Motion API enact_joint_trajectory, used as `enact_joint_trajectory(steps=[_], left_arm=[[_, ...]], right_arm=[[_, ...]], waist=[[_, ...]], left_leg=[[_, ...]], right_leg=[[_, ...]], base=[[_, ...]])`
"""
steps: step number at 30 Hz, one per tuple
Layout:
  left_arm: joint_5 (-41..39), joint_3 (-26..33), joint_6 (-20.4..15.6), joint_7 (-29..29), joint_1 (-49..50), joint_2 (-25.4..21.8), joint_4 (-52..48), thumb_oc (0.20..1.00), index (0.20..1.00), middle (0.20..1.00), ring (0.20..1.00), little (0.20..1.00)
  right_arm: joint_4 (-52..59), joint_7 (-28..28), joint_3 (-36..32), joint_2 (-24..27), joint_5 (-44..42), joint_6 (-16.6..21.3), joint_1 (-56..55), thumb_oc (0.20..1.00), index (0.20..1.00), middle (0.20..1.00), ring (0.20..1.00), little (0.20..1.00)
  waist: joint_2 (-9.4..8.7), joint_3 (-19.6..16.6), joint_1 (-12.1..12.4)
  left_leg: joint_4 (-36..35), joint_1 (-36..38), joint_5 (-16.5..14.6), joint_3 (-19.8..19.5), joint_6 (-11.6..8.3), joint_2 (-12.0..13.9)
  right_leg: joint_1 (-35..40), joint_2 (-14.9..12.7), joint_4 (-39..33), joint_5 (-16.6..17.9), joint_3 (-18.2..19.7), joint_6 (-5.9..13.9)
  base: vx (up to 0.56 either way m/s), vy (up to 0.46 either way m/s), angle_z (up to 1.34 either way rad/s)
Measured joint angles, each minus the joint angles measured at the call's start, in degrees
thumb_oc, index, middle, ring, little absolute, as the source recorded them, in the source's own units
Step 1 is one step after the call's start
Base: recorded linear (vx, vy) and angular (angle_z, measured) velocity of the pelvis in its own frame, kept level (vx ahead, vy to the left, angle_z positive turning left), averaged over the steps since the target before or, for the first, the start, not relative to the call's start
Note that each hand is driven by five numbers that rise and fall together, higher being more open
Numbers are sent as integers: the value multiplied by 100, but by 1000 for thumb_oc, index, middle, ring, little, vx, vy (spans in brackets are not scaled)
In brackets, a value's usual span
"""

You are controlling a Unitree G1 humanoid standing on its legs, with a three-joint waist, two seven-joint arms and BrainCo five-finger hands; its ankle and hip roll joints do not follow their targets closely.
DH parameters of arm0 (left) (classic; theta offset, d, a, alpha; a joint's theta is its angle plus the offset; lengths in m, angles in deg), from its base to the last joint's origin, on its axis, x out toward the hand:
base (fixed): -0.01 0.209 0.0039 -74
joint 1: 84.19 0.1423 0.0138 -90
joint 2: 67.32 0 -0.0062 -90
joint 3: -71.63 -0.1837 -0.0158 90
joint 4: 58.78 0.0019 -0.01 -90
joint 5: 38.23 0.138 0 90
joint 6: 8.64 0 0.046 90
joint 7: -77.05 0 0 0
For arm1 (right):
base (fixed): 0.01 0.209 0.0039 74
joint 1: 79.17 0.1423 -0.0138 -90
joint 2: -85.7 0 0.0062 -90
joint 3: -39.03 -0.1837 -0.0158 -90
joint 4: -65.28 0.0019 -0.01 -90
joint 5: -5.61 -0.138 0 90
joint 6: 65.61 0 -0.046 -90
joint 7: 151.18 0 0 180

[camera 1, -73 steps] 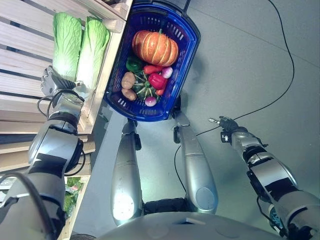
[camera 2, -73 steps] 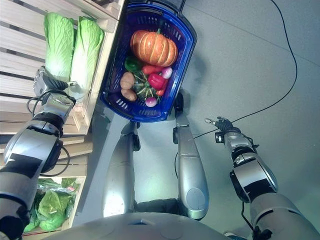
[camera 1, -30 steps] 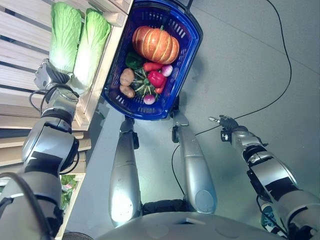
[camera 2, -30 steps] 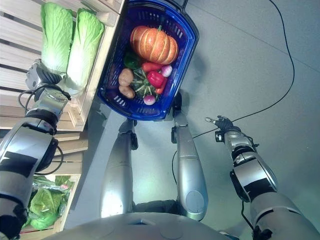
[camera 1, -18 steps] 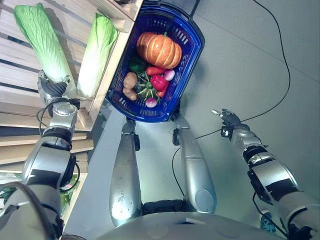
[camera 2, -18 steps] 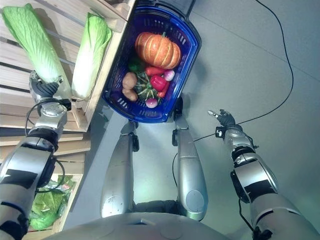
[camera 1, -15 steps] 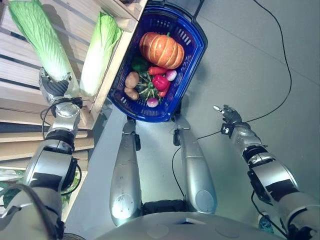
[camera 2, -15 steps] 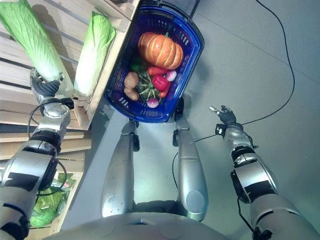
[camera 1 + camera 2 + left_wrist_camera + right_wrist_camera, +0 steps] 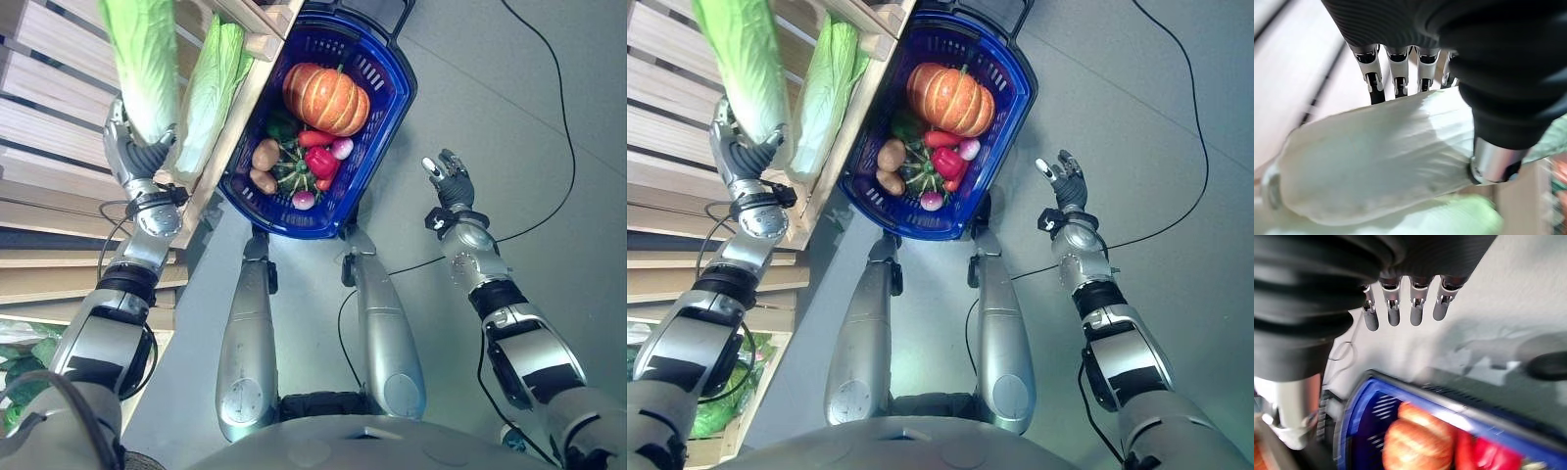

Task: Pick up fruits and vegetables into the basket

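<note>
Left hand [image 9: 140, 157] gripping cabbage [image 9: 1376, 156], white base

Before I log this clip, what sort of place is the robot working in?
Probably a mock grocery or produce stand: cabbages lie on slatted wooden shelves, and a blue shopping basket on the grey floor holds a pumpkin, peppers and potatoes.

No text, label, number or sign can be read anywhere here. The blue basket [image 9: 387, 108] carries no legible marking. The wooden shelf [image 9: 59, 108] at the left carries none either.
</note>
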Motion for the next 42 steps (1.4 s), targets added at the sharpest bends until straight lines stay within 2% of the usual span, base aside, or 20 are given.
enact_joint_trajectory(steps=[3, 8, 19, 35, 42], left_arm=[[485, -279, -2, -9, -214, -65, -374, 200, 200, 200, 200, 200], [918, -614, -33, -434, -414, -197, -744, 200, 200, 200, 200, 200], [1002, -1120, -122, -1462, -484, -373, -1457, 200, 200, 200, 200, 200], [928, -1674, -121, -2569, -589, -117, -1900, 200, 200, 200, 200, 200], [878, -1683, -117, -2837, -617, -94, -1966, 200, 200, 200, 200, 200]], right_arm=[[457, 52, 23, -2, -3, 81, -42, 1000, 1000, 1000, 1000, 1000], [1148, 32, 27, 2, 32, 186, -63, 1000, 1000, 1000, 1000, 1000], [2177, -300, 291, 10, 86, 166, -182, 1000, 1000, 1000, 1000, 1000], [2977, -908, 772, 5, -61, -446, -103, 1000, 1000, 1000, 1000, 1000], [3103, -1085, 780, 6, -427, -471, -140, 1000, 1000, 1000, 1000, 1000]], waist=[[4, 5, -43], [13, 10, -175], [33, 22, -176], [35, 23, -174], [35, 23, -172]], left_leg=[[-8, 6, 0, 13, -1, 10], [-100, 100, 2, 89, -3, 9], [-130, 131, 0, 135, -7, 16], [-213, 215, 22, 187, -5, 22], [-215, 215, 22, 186, -5, 22]], right_leg=[[-1, 10, -9, 0, 3, 0], [6, 13, -22, 10, 72, -12], [9, 28, -53, 19, 121, -25], [46, 31, -57, 20, 151, -24], [46, 31, -61, 3, 149, 1]], base=[[0, 9, -1], [-3, 35, -7], [-2, 3, -1], [1, -2, 0], [0, 0, 0]])
